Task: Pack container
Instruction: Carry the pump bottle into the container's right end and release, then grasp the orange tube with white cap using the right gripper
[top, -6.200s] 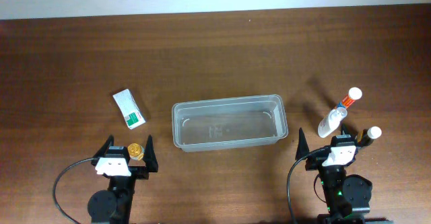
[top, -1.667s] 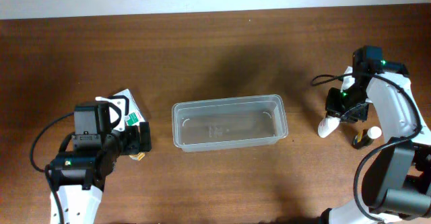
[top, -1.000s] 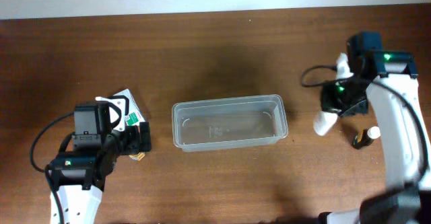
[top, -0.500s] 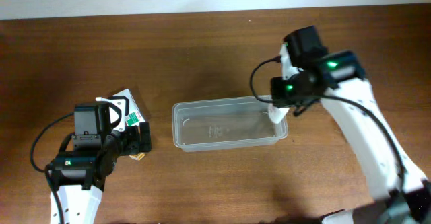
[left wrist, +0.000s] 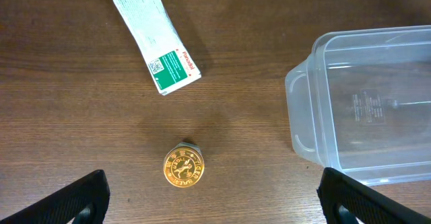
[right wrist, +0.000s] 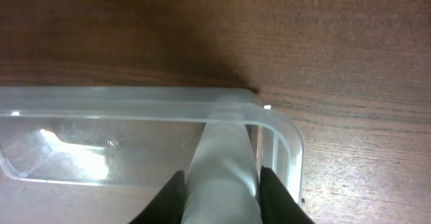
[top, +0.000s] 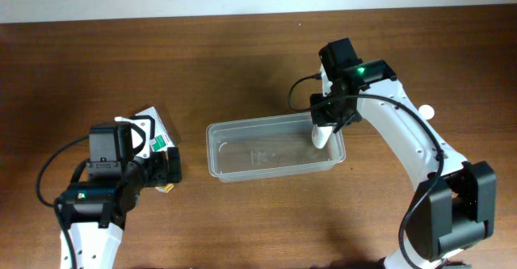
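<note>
The brown wooden desk (top: 242,59) carries a clear container (top: 266,122), a white and green packet (left wrist: 156,46) and a small gold-lidded jar (left wrist: 184,167).

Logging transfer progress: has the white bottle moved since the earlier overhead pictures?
Yes. The white bottle has gone left, from the table right of the container to its right end, held by the right gripper.

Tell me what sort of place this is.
Probably a robot test bench: left arm and right arm at a wooden table, with a clear container, a bottle, a packet and a gold-topped jar.
</note>
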Robot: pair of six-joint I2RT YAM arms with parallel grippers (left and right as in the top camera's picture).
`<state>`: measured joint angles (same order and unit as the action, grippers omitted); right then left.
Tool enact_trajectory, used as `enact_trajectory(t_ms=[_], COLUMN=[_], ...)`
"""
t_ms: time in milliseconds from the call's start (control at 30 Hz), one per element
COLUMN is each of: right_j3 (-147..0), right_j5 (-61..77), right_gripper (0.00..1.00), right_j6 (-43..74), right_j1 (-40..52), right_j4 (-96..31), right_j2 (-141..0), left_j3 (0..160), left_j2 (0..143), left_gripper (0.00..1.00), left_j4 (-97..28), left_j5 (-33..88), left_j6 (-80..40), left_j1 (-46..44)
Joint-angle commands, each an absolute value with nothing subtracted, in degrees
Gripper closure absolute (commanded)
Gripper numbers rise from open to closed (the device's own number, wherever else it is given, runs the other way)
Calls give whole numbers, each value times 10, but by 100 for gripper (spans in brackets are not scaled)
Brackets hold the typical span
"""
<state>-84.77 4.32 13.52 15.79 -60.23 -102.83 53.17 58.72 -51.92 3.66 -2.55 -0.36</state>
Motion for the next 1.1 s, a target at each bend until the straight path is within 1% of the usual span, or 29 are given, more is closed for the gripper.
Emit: enact_trajectory(t_ms=[0, 100, 267, 400, 467, 500, 533, 633, 667, 800, 900, 967, 1067], right_j3=[-851, -851, -851, -880, -910, -928, -952, -992, -1000, -1003, -1002, -1002, -1002], right_j5=[39, 39, 36, -9, -42, -55, -66, -65, -64, -43, -34, -32, -32], right_gripper=[71, 66, 64, 60, 54, 49, 40, 26, 23, 21, 20, 20, 19], right_j6=[140, 140, 138, 138, 138, 139, 140, 140, 140, 140, 139, 138, 137], right_j1=[161, 161, 161, 160, 155, 147, 130, 68, 46, -60, -121, -153, -172], right_j4=[-611, -622, -635, -661, -679, -688, -698, -709, -712, -726, -747, -760, -771], right_j2=[-1025, -1025, -1016, -982, -959, -947, -930, -908, -906, -917, -949, -983, -1029], left_j3=[543, 543, 543, 543, 543, 543, 543, 543, 543, 543, 543, 543, 543], left_j2=[588, 588, 588, 588, 588, 588, 588, 588, 588, 588, 588, 588, 588], left_gripper=[1, 0, 1, 1, 1, 1, 1, 1, 1, 1, 1, 1, 1], left_j4=[-520, -520, -520, -521, -520, -520, -520, -520, -520, -520, -520, -520, -521], left_j5=[37, 37, 37, 37, 37, 37, 37, 37, 37, 37, 37, 37, 37], left_j6=[-13, -13, -13, -13, -13, -13, -13, -13, -13, -13, -13, -13, -13], left_j1=[-6, -6, -6, -6, -6, -6, -6, -6, -6, -6, -6, -6, -6])
